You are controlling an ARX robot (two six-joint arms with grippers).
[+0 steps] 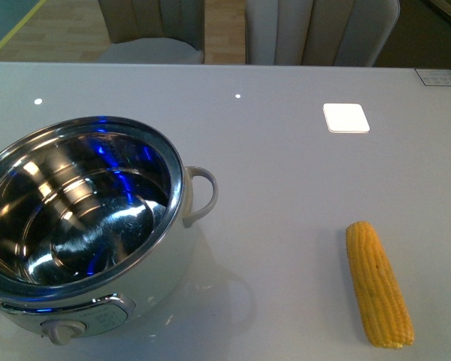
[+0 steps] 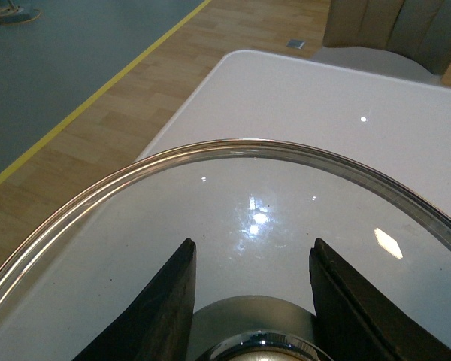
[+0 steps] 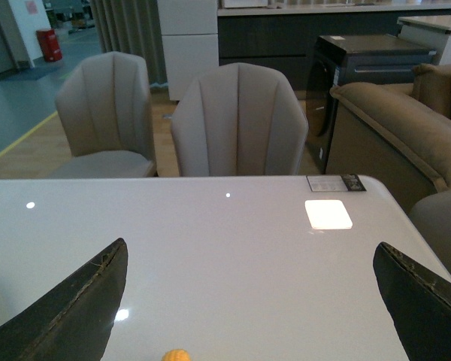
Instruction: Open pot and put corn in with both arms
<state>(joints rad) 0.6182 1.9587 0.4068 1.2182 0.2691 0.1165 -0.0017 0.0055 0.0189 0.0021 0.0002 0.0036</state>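
The pot [image 1: 83, 226] stands open at the front left of the table, its shiny steel interior showing, one white loop handle [image 1: 203, 192] on its right and the control knob [image 1: 64, 331] at the front. The corn [image 1: 378, 283] lies on the table at the front right, lengthwise; its tip [image 3: 176, 355] shows in the right wrist view. My left gripper [image 2: 252, 252] is shut on the knob [image 2: 248, 338] of the glass pot lid [image 2: 233, 195], held above the table's corner. My right gripper [image 3: 252, 259] is open and empty above the corn. Neither arm shows in the front view.
A white square patch [image 1: 346, 117] lies on the table at the back right, and a small label [image 1: 440, 77] at the far right edge. Two grey chairs [image 3: 237, 124] stand behind the table's far edge. A sofa [image 3: 395, 139] stands to the right.
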